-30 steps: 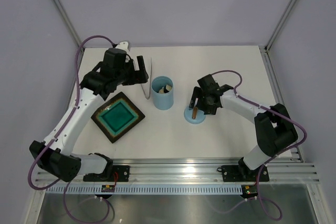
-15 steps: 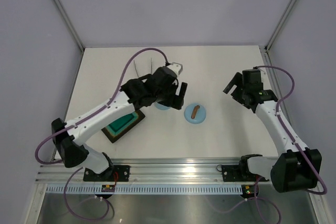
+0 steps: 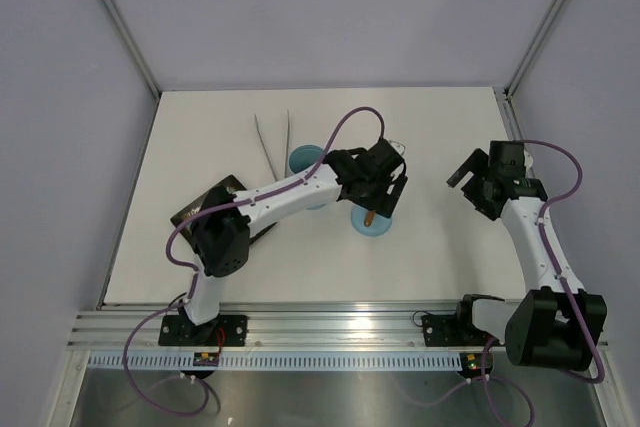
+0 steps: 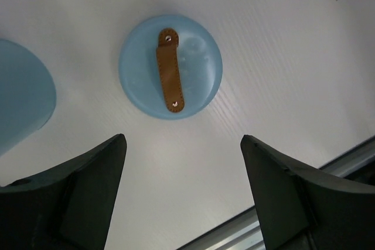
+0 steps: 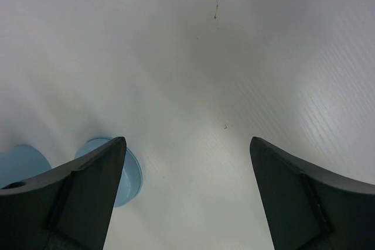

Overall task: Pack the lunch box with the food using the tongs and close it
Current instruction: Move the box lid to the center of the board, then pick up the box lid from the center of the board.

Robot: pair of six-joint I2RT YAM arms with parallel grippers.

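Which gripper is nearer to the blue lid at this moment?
Left. The left gripper hangs open just above the lid, which shows right ahead of its fingers. The right gripper is off to the lid's right, well apart, open over the table.

Overhead camera looks down from behind — both wrist cameras, nearer, face down, sharing the lid [image 4: 199, 68].

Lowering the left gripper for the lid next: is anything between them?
Nothing visible. The left gripper hangs open right above the lid, which lies bare on the table; the lunch box stands off to one side, apart from it.
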